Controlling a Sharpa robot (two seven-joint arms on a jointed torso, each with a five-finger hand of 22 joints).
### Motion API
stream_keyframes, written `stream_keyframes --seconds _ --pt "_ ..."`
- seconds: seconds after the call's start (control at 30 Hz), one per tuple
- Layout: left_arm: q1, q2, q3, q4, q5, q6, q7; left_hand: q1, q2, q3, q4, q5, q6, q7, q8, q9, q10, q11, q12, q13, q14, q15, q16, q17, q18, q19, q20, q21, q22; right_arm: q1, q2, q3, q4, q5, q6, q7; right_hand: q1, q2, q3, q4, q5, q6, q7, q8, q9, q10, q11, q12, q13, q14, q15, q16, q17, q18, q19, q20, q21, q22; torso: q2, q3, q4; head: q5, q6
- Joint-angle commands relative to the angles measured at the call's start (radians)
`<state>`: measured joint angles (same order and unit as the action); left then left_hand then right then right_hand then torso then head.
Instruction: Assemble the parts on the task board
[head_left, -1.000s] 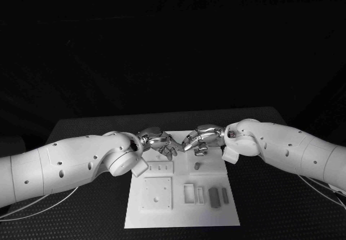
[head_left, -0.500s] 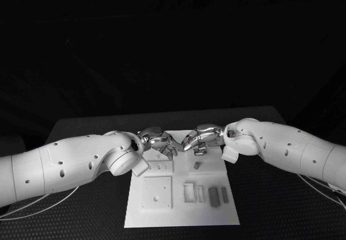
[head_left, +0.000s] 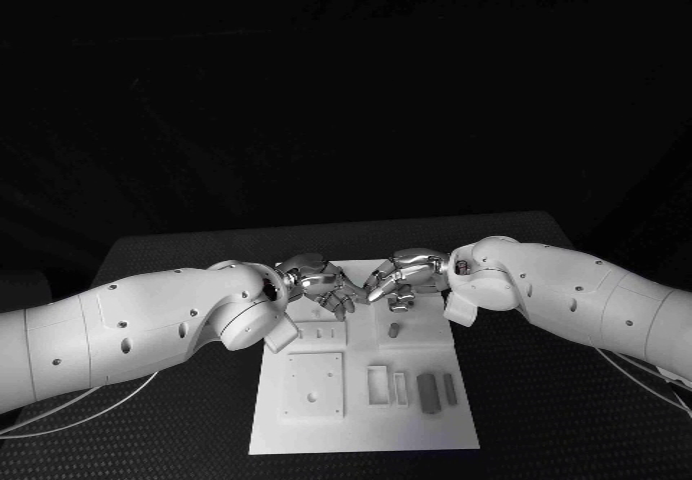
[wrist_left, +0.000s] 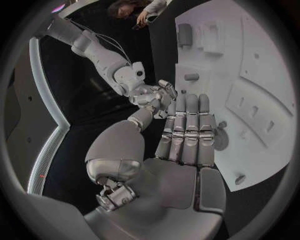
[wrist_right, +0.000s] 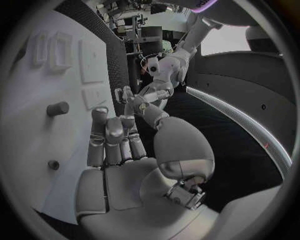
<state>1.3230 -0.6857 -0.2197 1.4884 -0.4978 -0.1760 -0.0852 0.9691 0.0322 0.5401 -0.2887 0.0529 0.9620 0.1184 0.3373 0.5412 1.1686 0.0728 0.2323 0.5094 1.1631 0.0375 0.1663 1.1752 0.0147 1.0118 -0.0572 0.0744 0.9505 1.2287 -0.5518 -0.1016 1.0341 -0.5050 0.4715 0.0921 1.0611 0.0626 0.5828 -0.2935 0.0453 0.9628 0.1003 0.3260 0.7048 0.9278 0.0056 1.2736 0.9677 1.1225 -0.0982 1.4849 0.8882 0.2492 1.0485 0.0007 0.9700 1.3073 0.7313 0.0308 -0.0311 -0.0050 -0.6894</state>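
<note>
The task board (head_left: 361, 410) sits in the middle of the table (head_left: 173, 250), long side running away from the robot. Both hands are over its far end, left hand (head_left: 320, 285) on the left, right hand (head_left: 400, 282) on the right, fingertips close together near the middle. A small peg (head_left: 394, 328) stands on the board just in front of the right hand. Nearer the robot, a square plate (head_left: 313, 385) is on the left, and two bars (head_left: 437, 390) lie side by side on the right.

no readable text, labels, numbers or signs on any surface
</note>
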Motion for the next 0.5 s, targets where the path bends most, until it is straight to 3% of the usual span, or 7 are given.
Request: stream_keyframes --seconds 0.03,0.5 --pt "0.0 0.004 0.0 0.001 -0.009 0.011 -0.004 0.026 0.004 0.019 0.001 -0.003 0.013 -0.004 0.007 0.002 0.008 -0.003 0.007 -0.003 0.007 0.001 0.006 0.002 -0.011 0.006 -0.001 0.006 0.002 0.0 0.002 0.001 0.002 -0.001 0.024 0.01 0.009 0.002 0.004 0.0 0.005 0.012 0.005 0.004 0.023 0.0 -0.007 0.004 0.001 0.0 -0.005 0.004 0.002 0.013 0.002 -0.004 0.004 0.018 0.0 0.0004 -0.0011 0.0 -0.001" --pt "0.0 0.005 0.0 0.001 -0.033 0.033 -0.015 0.06 0.0 0.057 0.001 -0.003 0.029 -0.012 0.013 0.005 0.024 -0.009 0.013 -0.011 0.006 0.001 0.007 0.007 -0.015 0.009 -0.002 0.004 0.006 0.0 0.002 0.001 0.001 0.003 0.019 0.01 0.008 0.002 0.004 0.0 0.005 0.012 0.006 0.005 0.025 0.0 -0.007 0.004 0.001 0.0 -0.005 0.004 0.002 0.013 0.002 -0.004 0.004 0.018 0.0 -0.0011 0.0001 -0.003 -0.004"
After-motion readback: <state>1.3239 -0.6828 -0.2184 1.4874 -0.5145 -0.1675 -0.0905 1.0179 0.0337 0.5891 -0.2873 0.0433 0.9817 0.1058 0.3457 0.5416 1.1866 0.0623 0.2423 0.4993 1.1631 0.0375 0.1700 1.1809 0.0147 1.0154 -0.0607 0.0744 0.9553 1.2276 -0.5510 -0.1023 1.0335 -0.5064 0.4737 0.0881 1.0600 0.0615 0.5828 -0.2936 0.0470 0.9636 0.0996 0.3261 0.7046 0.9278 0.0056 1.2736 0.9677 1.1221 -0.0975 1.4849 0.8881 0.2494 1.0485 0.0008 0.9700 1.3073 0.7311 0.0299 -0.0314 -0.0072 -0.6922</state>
